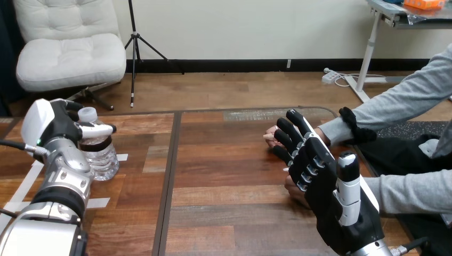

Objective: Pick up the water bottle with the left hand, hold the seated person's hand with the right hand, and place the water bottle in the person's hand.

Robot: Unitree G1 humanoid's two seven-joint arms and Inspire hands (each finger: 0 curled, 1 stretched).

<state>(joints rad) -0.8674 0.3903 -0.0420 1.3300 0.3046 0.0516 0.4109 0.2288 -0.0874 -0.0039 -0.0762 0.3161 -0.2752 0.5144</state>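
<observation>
The water bottle is seen at about 9 o'clock on the wooden table, upright, with the left hand still closing round its upper part. A finger is laid across it just under the cap, and the base appears to be resting on the wood or barely off it (which of the two cannot be told). The first step is therefore judged to be begun, with the grasp still being made but no clear lift shown. At about 4 o'clock the right hand is held with its fingers straight and spread, pointing towards 11 o'clock, and nothing is enclosed by it. Two hands of the seated person are laid on the table towards 3 o'clock: the farther hand is partly covered by the robot's fingertips, and the nearer hand is mostly hidden behind the palm. Whether either is touched cannot be told; no curl round either is seen, so the holding step is judged not yet done. The water bottle is well apart from the person's hands, so the carry across the table towards 3 o'clock and the placing are left.
</observation>
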